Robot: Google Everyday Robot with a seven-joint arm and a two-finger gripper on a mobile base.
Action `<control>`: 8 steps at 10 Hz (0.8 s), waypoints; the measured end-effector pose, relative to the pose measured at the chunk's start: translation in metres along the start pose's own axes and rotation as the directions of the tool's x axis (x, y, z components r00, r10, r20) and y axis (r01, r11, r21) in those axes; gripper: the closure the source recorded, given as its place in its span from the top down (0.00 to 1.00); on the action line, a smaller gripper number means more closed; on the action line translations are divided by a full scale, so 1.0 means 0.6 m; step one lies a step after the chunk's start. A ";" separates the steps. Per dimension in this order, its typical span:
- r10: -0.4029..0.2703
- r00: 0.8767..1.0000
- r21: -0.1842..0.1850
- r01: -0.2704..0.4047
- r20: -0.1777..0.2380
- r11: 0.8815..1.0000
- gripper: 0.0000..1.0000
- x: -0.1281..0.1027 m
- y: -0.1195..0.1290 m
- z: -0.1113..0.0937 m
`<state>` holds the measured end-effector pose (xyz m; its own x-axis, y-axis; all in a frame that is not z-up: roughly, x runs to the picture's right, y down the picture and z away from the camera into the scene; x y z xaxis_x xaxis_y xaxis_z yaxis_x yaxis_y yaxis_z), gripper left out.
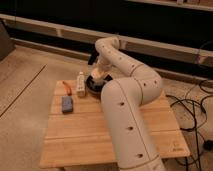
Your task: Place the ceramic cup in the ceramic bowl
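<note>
The dark ceramic bowl [92,86] sits at the far edge of the wooden table [90,132], partly hidden by my arm. My gripper [98,75] hangs directly over the bowl, pointing down. A cream shape at the gripper's tip, just above the bowl's inside, looks like the ceramic cup [99,78]. I cannot tell whether the cup is held or rests in the bowl.
A slim white bottle [80,83] stands just left of the bowl. A flat blue block [67,104] lies further left, with a small orange item [65,86] behind it. My white arm [125,100] crosses the table's right half. Cables [192,107] lie on the floor at right.
</note>
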<state>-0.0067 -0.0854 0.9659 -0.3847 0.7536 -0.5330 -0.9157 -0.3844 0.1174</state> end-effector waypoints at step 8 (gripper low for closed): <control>0.000 1.000 0.000 0.000 0.000 1.000 0.80 0.000 0.000 0.000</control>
<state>-0.0069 -0.0853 0.9659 -0.3845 0.7535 -0.5333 -0.9158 -0.3843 0.1172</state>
